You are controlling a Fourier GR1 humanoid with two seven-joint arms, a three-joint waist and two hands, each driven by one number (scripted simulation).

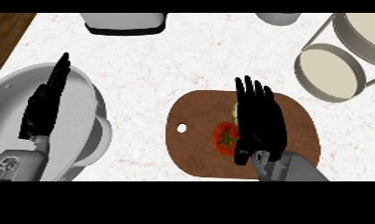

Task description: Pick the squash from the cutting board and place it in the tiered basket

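Brown cutting board (196, 154), red tomato (223, 138), white-marbled counter (190, 59)

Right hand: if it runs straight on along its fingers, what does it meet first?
Looks free: the right hand points past the far edge of the round brown wooden cutting board onto bare white speckled counter, left of the grey cup. Its height is unclear.

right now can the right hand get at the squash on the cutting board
Probably yes: the right hand is open directly over the cutting board, and the squash peeks out from beneath it. The tomato lies beside it, not across the way.
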